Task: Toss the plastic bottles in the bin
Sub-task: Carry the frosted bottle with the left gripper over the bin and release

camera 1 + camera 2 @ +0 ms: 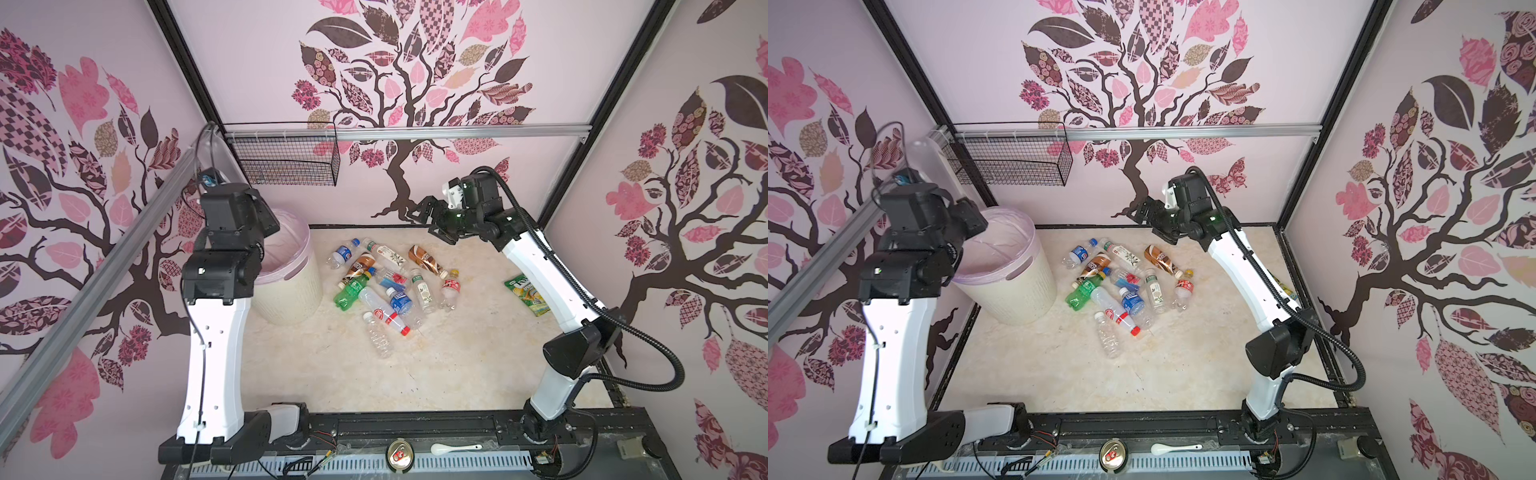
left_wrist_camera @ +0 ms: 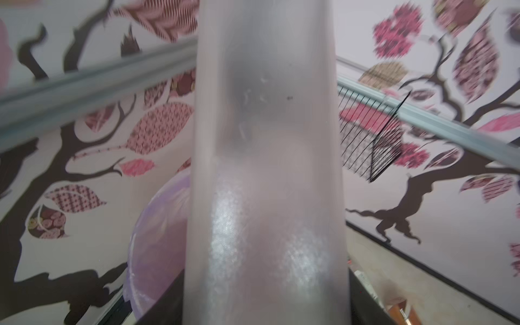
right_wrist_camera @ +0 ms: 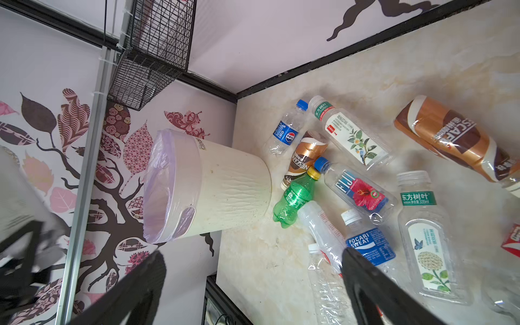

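Left gripper (image 2: 266, 274) sits by the bin (image 1: 1017, 291) with a blurred clear bottle (image 2: 264, 126) against it, hold unclear to me; my right gripper (image 3: 251, 251) hangs wide open, empty.

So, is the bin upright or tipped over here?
Upright. In both top views the bin stands on its base on the table, open mouth facing up, the lilac liner folded over its rim.
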You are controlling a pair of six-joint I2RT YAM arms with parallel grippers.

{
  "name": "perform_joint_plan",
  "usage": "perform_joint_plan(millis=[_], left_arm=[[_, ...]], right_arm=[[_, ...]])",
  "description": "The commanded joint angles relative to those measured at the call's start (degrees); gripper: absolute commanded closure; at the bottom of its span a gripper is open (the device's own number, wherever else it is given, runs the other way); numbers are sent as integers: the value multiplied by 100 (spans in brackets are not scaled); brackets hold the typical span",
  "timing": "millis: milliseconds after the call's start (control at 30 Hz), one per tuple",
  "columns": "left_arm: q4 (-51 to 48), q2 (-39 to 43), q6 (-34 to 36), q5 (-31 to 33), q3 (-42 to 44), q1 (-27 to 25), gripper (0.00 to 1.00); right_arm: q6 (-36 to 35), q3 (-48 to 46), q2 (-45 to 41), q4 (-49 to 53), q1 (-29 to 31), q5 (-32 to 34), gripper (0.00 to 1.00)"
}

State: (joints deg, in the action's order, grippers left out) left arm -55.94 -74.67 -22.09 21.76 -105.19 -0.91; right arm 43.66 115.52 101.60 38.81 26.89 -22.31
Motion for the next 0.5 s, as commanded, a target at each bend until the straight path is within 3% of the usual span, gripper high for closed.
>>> perform_joint_plan(millis=[0, 33, 200, 333, 467], left_arm=[[-88, 33, -520, -843, 236, 31, 11], [-137, 19, -666, -976, 148, 36, 2], [-929, -326, -1042, -1119, -844, 34, 2], [-1018, -287, -1125, -1302, -1077, -60, 2], [-922, -198, -1310, -1217, -876, -722, 2]], right_arm=[[-24, -31, -378, 84, -1, 33, 1], [-24, -51, -386, 79, -1, 33, 0], [-14, -69, -360, 44, -7, 64, 0], [-139, -89, -352, 145, -2, 200, 0], [-327, -348, -451, 218, -9, 440, 1]])
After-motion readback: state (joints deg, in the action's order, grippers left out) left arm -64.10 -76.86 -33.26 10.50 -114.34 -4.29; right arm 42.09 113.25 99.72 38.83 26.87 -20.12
